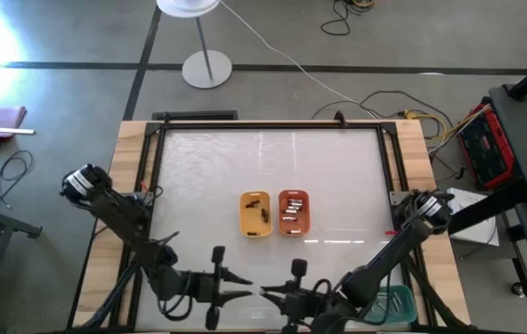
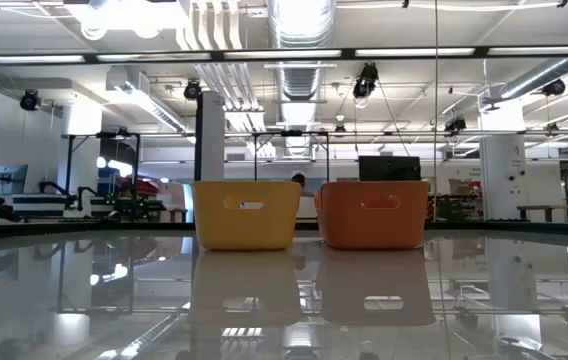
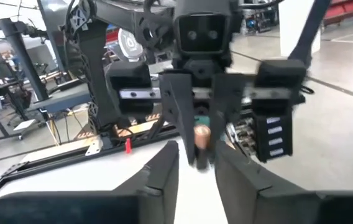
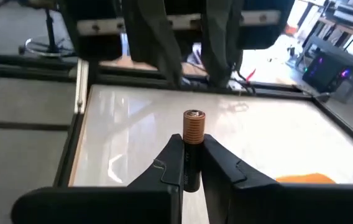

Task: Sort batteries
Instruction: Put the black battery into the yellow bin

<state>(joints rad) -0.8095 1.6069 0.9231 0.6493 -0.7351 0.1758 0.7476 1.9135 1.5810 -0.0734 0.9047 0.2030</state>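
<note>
the right gripper (image 4: 192, 163), clenched on a copper-topped battery (image 4: 193, 134) at the table's near edge facing the spread-fingered left gripper (image 1: 245, 288), should stay firm until the handover seats.

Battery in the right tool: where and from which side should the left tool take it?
Grip the copper-coloured end of the battery, which sticks out past the right tool; the black end is clamped. Likely come head-on from opposite, where the open left tool faces it, closing across its round side.
</note>
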